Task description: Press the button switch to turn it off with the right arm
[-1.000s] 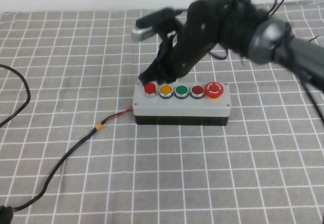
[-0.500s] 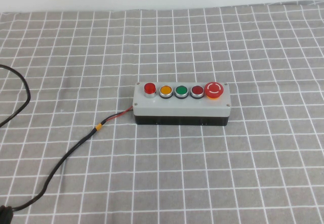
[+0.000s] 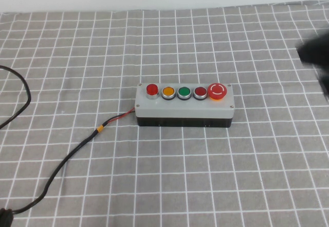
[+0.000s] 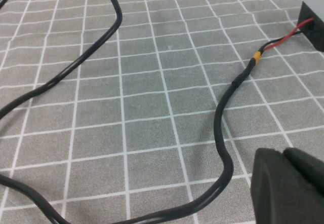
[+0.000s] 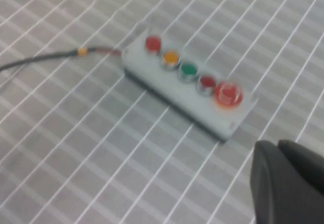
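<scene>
The right claw (image 5: 288, 183), a dark rounded bulk whose grip cannot be told, hangs well apart from the round red switch (image 3: 152, 90) at the grey box's (image 3: 185, 108) left end on the checked-cloth bench (image 3: 205, 175); the left claw (image 4: 288, 188) sits near a black cable (image 4: 223, 127).

The right arm (image 3: 314, 57) shows only as a dark, blurred black mass at the high view's right edge. The right pincer (image 5: 287, 183) appears in its wrist view as a bulky matte black block with rounded edges. The left pincer (image 4: 288, 186) looks alike: matte black, rounded, with a seam dividing two parts.
</scene>
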{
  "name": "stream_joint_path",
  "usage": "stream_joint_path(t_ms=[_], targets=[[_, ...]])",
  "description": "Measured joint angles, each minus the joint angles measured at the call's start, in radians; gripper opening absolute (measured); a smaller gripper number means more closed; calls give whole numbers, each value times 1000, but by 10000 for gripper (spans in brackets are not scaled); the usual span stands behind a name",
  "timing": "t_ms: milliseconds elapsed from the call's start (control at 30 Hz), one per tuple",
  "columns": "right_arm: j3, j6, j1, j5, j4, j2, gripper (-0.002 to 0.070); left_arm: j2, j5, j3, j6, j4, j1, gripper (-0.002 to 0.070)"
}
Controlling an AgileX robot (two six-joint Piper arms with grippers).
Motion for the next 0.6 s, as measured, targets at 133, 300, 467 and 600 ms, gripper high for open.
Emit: stream_joint_path(t_ms=[133, 300, 467, 600], targets=[[240, 13, 0, -85, 31, -175, -16, 0, 0, 0, 0, 0, 0, -3], [403, 15, 0, -68, 58, -315, -16, 0, 0, 0, 0, 0, 0, -3], [480, 16, 0, 37, 117, -361, -16, 0, 0, 0, 0, 0, 0, -3], [499, 11, 0, 111, 144, -361, -16, 0, 0, 0, 0, 0, 0, -3]])
